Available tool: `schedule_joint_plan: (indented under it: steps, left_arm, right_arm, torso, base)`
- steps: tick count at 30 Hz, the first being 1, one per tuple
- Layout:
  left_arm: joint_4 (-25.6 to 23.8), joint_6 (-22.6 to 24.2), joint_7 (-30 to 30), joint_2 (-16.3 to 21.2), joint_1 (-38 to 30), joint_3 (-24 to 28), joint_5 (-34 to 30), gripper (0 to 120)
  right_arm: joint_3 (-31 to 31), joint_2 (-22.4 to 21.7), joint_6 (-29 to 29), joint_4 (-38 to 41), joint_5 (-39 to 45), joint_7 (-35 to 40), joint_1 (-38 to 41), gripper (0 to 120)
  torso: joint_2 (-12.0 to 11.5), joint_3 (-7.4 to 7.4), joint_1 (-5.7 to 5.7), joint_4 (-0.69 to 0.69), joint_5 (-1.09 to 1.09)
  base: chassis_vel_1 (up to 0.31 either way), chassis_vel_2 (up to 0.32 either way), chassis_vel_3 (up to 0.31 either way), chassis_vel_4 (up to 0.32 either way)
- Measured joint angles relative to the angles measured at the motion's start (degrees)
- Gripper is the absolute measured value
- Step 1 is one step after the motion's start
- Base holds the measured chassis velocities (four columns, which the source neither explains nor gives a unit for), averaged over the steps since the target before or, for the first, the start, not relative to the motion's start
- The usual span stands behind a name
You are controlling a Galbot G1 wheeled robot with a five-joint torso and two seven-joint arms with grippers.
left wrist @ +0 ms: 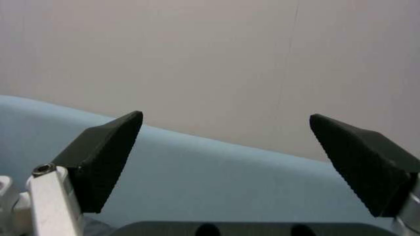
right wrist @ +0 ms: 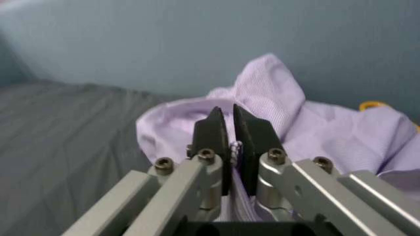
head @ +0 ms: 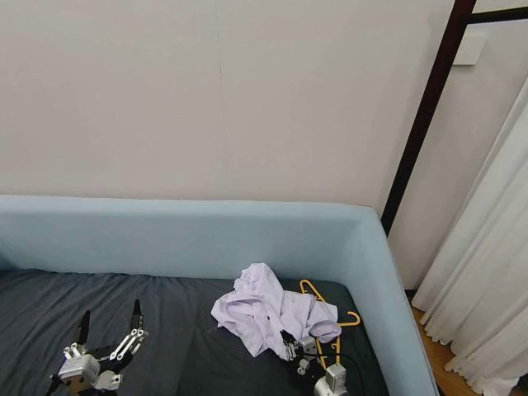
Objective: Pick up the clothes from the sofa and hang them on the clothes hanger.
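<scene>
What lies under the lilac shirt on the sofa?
A yellow hanger sticks out from under the lilac shirt, on the sofa's dark seat. Its middle is covered, so its full shape cannot be seen.

Illumination is diffuse and even. In the head view, the wall (head: 206, 91) across the upper frame is uniformly bright; the curtain (head: 487, 272) at right is brightest. The seat cushion (head: 165, 313) at lower left reads dim. Soft shading marks the folds of the lilac shirt (head: 268, 309).

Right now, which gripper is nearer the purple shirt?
Right. The right gripper is shut on the shirt, pinching fabric at its near edge. The left gripper hangs open over the dark sofa seat, well off to the shirt's left, not touching it.
</scene>
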Motion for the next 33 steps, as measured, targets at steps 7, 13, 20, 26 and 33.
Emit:
schedule_joint_plan:
  steps: [7,13,20,26,33]
  left_arm:
    - [-0.6,-0.2,0.0,-0.5,0.6,-0.2,0.7,100]
    - [-0.9,0.3,0.0,-0.2,0.4,-0.6,0.8,100]
    - [0.0,1.2,-0.1,0.8,0.0,-3.0,-0.2,100]
    - [1.1,1.9,-0.2,1.1,0.1,-3.8,-0.5,100]
    - [1.0,2.7,0.1,1.1,0.3,-3.4,-0.3,100]
  right_arm:
    - [1.1,-3.0,-3.1,11.9,5.3,1.8,-4.2,35]
    - [0.7,-3.4,-9.3,11.3,1.3,9.6,-5.2,56]
    - [0.1,-2.1,-15.2,11.2,6.8,14.1,-4.7,79]
    - [-1.8,-1.0,-19.1,11.9,10.4,17.9,-4.5,98]
    - [-6.5,-0.8,-20.7,7.8,3.5,20.8,-2.9,100]
  torso:
    - [0.0,0.0,0.0,-0.02,-0.01]
    - [0.0,0.01,0.0,-0.02,0.0]
    - [0.0,0.01,0.0,-0.01,-0.01]
    - [0.0,0.0,0.0,-0.01,-0.01]
    - [0.0,0.01,0.0,-0.01,-0.01]
  base:
    - [0.0,0.0,0.0,0.0]
    - [0.0,0.0,0.0,0.0]
    - [0.0,0.0,0.0,0.0]
    - [0.0,0.0,0.0,0.0]
    - [0.0,0.0,0.0,0.0]
